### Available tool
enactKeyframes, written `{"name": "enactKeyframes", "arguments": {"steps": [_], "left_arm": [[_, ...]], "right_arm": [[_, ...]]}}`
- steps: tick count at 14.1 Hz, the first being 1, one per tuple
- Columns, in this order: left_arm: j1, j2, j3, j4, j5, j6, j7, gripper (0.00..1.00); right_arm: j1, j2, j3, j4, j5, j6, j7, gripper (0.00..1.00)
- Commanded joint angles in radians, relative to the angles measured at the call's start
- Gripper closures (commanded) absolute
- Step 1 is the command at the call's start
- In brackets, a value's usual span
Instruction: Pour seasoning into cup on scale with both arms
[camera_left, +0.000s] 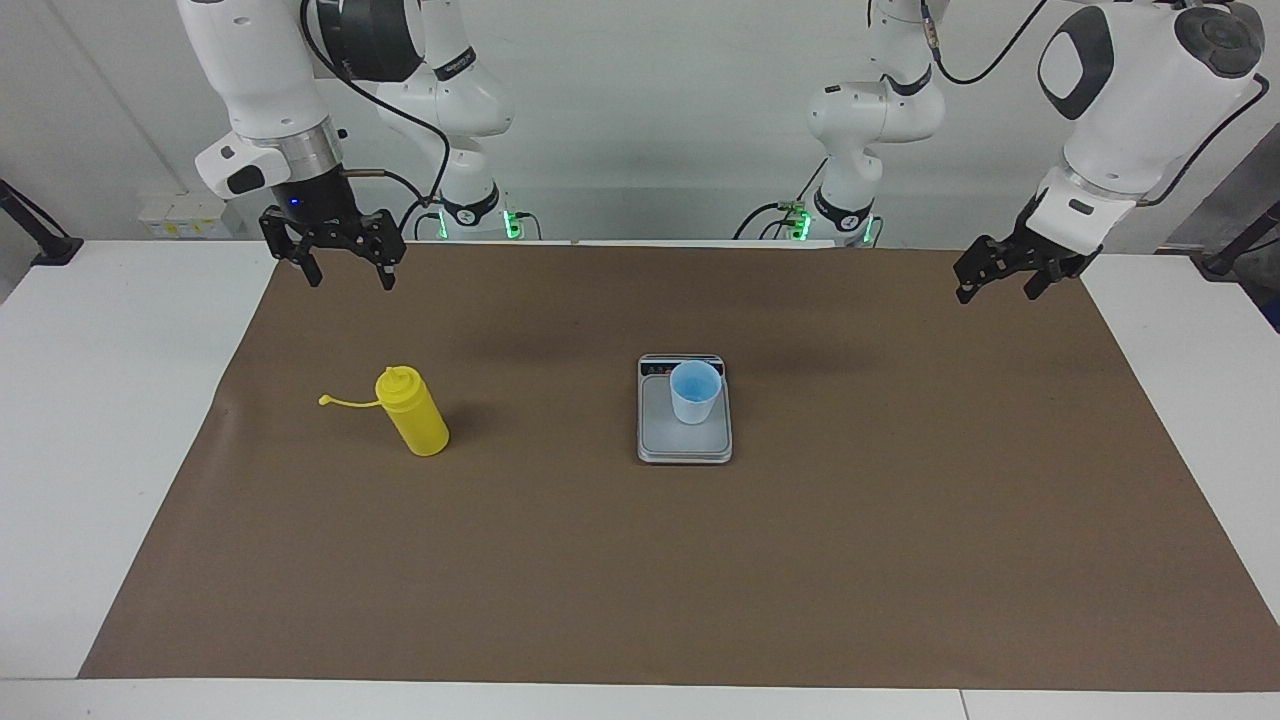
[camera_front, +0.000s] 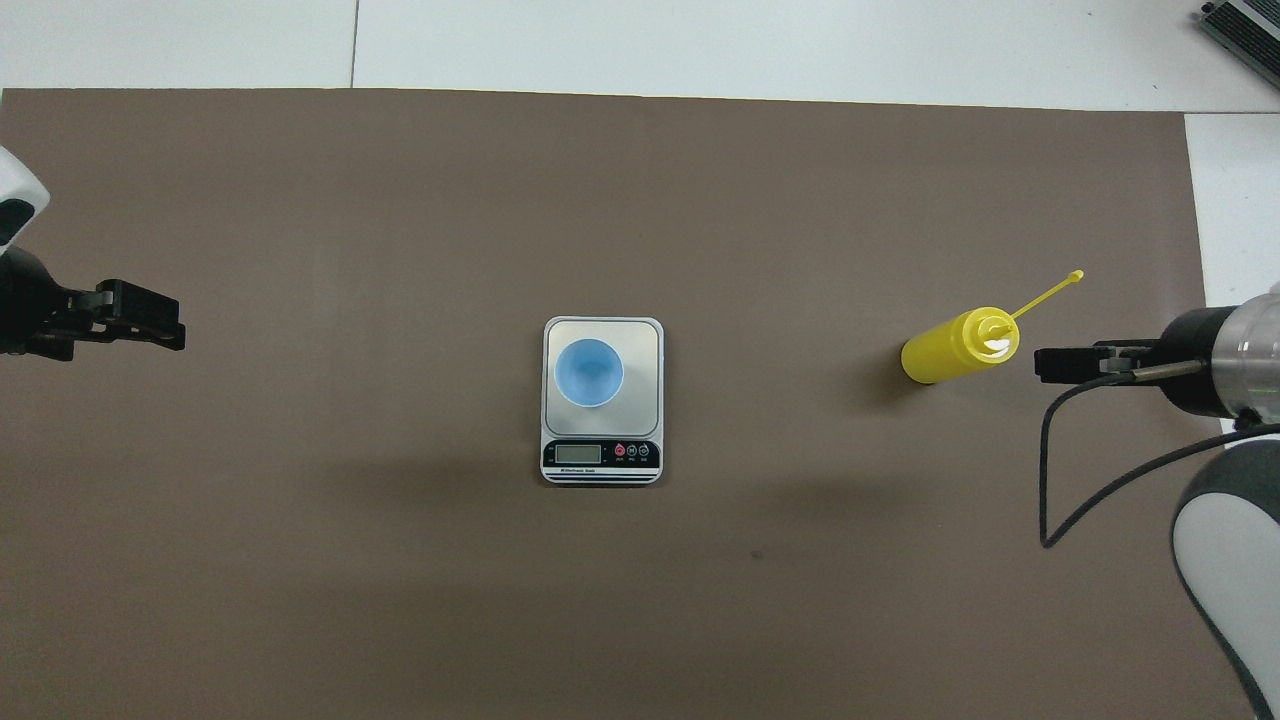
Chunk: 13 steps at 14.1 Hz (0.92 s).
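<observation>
The seasoning bottle (camera_left: 412, 412) stands upright on the brown mat (camera_left: 640, 560), well apart from the scale (camera_left: 684, 440) toward the right arm's end of the worktop, its cap strap (camera_left: 350, 402) sticking out away from the scale. The cup (camera_left: 694, 391) sits on the scale's plate near the middle. The bottle looks like soft, smooth plastic, likely light and squeezable, so a mid-body hold across the cylinder seems safest, clear of nozzle and strap; a hard pinch could squirt it early. The right hand (camera_left: 343, 266) hangs open in the air near the bottle. The left hand (camera_left: 990, 283) waits open at the scale's other flank, well apart from it.
</observation>
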Motion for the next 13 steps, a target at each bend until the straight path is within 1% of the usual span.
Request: {"name": "enactKeyframes", "arguments": {"steps": [1, 3, 5, 8, 11, 13], "left_arm": [[0.026, -0.028, 0.0, -0.029, -0.014, 0.011, 0.005, 0.0], [0.026, -0.028, 0.0, -0.027, -0.014, 0.011, 0.005, 0.0], [0.026, -0.028, 0.0, -0.029, -0.014, 0.011, 0.005, 0.0], [0.026, -0.028, 0.0, -0.027, -0.014, 0.011, 0.005, 0.0], [0.026, -0.028, 0.0, -0.027, -0.014, 0.011, 0.005, 0.0], [0.026, -0.028, 0.0, -0.029, -0.014, 0.011, 0.005, 0.0]], "right_arm": [[-0.006, 0.049, 0.009, 0.083, -0.043, -0.042, 0.052, 0.0], [0.032, 0.056, 0.009, 0.1, -0.067, -0.064, 0.096, 0.0], [0.042, 0.067, 0.009, 0.129, -0.072, -0.077, 0.113, 0.0], [0.037, 0.107, 0.007, 0.221, -0.069, -0.154, 0.115, 0.0], [0.028, 0.161, 0.006, 0.337, -0.051, -0.246, 0.112, 0.0], [0.028, 0.164, 0.006, 0.35, -0.052, -0.249, 0.11, 0.0]]}}
